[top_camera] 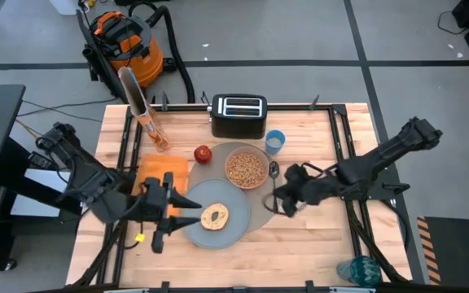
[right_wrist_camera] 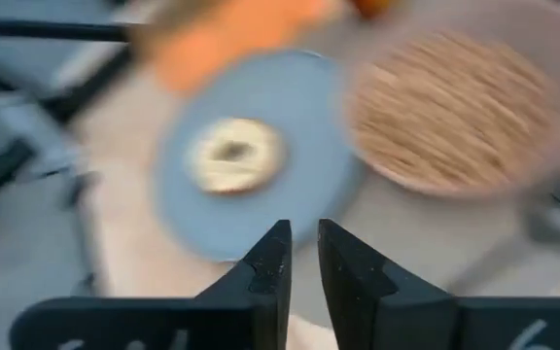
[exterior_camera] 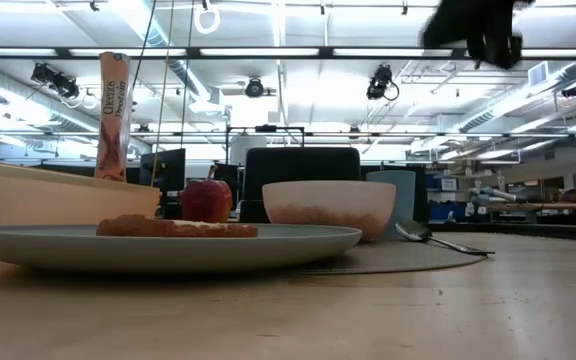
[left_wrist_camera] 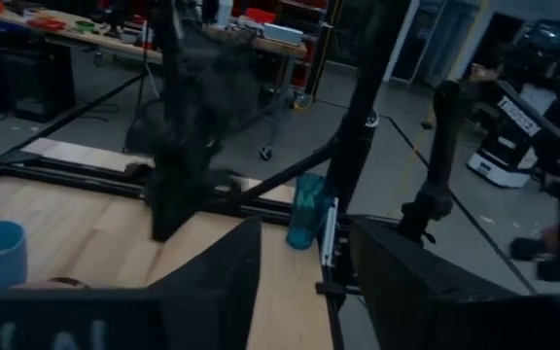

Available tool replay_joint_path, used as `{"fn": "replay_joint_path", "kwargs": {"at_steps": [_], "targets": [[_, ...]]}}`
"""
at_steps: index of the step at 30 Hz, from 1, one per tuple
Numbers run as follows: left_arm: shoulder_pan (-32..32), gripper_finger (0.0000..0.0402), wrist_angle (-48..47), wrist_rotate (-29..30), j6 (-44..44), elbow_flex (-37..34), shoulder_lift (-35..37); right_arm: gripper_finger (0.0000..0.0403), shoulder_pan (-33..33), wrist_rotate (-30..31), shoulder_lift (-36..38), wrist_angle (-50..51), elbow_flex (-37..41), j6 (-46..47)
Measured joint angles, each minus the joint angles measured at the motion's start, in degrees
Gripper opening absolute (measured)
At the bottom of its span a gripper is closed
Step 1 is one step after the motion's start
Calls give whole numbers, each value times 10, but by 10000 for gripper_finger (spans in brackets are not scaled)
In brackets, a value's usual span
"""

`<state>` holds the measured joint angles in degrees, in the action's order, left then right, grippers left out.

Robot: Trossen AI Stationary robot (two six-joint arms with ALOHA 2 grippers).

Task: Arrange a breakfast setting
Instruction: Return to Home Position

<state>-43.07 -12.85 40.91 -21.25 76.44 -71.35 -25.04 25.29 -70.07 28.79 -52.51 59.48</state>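
A round grey placemat (top_camera: 255,213) lies mid-table. On its near left sits a grey-blue plate (top_camera: 230,229) with round toasted bread (top_camera: 214,216) on it. A pale pink bowl (top_camera: 246,169) of cereal stands on the placemat's far part. A metal spoon (top_camera: 273,171) lies right of the bowl. A blue cup (top_camera: 274,142), a red apple (top_camera: 203,153) and an orange napkin (top_camera: 163,172) lie around the placemat. My left gripper (top_camera: 192,210) is open and empty at the plate's left edge. My right gripper (top_camera: 272,203) hovers over the placemat's right edge, open by a narrow gap (right_wrist_camera: 302,255) and empty.
A black toaster (top_camera: 238,115) stands at the far edge. A tall cereal box (top_camera: 145,106) stands at the far left. A teal object (top_camera: 358,270) sits at the near right corner. Bare wood lies along the near edge and on the right side.
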Motion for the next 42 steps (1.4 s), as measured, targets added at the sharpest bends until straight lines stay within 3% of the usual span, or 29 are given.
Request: {"fn": "replay_joint_path", "kwargs": {"at_steps": [4,10,12,16,23,25,29,31,37,42], "targets": [[37,116,-1,-70,11,0,0,39,-28,-28,42,-108,4,-138],[117,12,10,-168,58,0,-9,7,-21,-171,60,-300,45,-273],[147,12,8,-165,69,0,-6,13,-13,-183,60,-318,51,-301],[191,32,7,-119,67,0,-3,38,5,-150,59,-313,52,-379],[230,42,2,-115,65,0,-2,50,13,-145,56,-317,52,-382],[234,42,2,-115,34,0,-3,50,17,-122,55,-332,52,-419],[245,43,-9,-74,87,0,-4,49,39,-52,57,-375,52,-492],[252,43,-34,-66,114,0,-2,50,58,-66,69,-386,52,-508],[267,43,-170,-70,151,0,64,50,103,-195,130,-348,52,-531],[283,43,-201,-133,213,0,132,51,125,-200,198,-275,52,-583]]}}
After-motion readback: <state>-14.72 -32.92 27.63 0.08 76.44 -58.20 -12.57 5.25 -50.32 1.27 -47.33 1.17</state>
